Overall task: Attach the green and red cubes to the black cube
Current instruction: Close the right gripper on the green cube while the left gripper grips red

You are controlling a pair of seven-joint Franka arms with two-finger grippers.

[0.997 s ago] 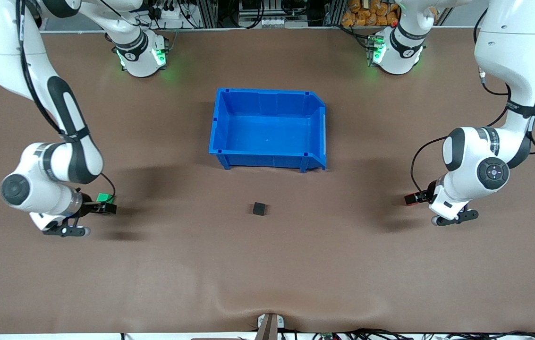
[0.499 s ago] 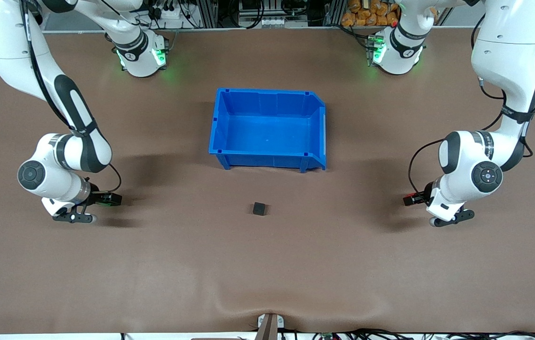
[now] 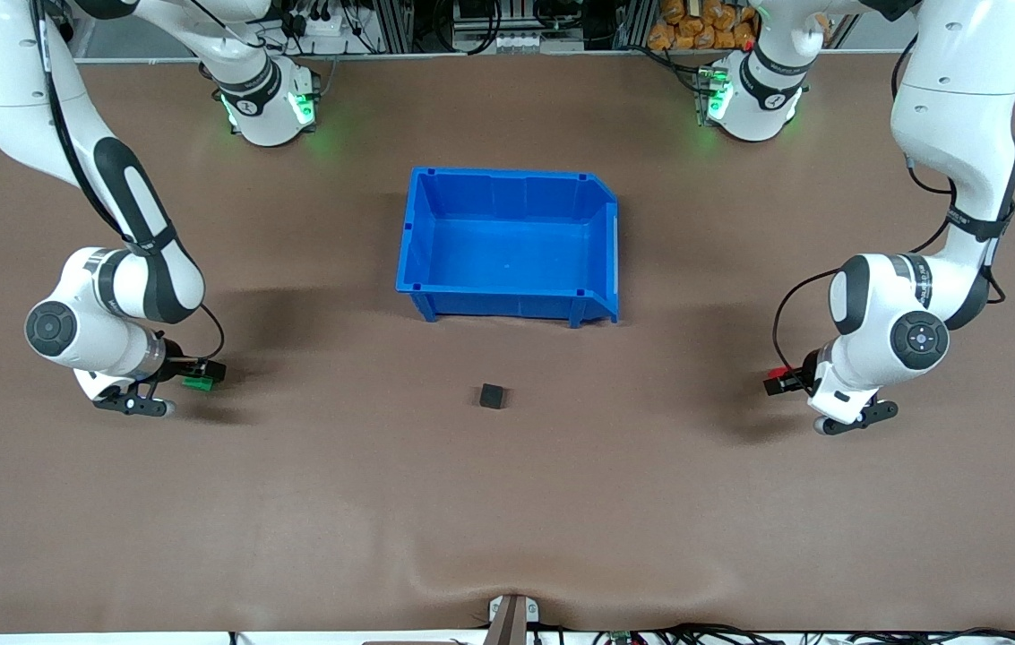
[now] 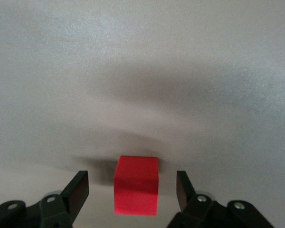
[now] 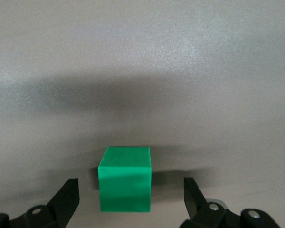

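While the brown table spreads wide under both my arms, the blue bin sits in its middle, farther from the front camera than anything I need to touch. Nearer that camera than the bin lies the black cube, alone on the mat and well apart from both my hands. Toward the right arm's end of the table, my right gripper is down low around the green cube, fingers spread wide with clear gaps on both sides, nothing pinched yet. Toward the left arm's end, my left gripper brackets the red cube the same way, its fingers apart and not touching the cube's sides. Both cubes rest flat on the mat. I judge them light, rigid and smooth-faced, so they should neither crush nor sag, but a corner pinch might let them twist. Flat pads on two parallel side faces, centred, look like the best hold, leaving one face free to meet the black cube.
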